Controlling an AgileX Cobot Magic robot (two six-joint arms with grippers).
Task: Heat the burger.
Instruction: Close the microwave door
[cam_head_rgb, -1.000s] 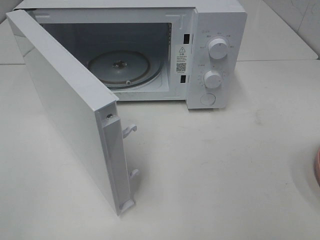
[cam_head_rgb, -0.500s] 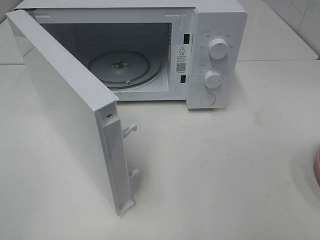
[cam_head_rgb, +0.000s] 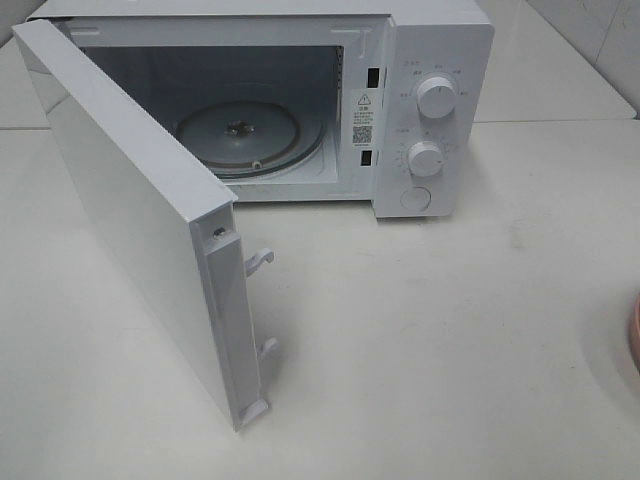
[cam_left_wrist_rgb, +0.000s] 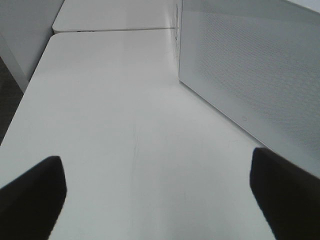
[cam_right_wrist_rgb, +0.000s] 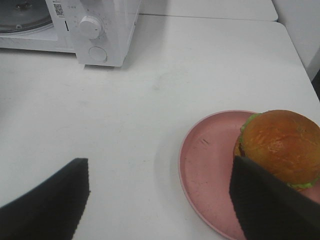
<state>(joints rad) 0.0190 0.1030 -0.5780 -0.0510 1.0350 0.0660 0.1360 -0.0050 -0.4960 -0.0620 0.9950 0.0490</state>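
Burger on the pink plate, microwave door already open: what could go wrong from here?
1. The burger sits off-centre, near one side of the pink plate; a claw squeeze on the tall stack might topple or shear its layers.
2. The right claw is open with one finger overlapping the bun in view; closing could dent it.
3. The microwave door juts far over the table and may be clipped in transit.

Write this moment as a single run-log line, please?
door: white microwave open | inside: round glass turntable bare | food: golden-brown burger on round pink plate | right gripper: open, near burger | left gripper: open, holding nothing
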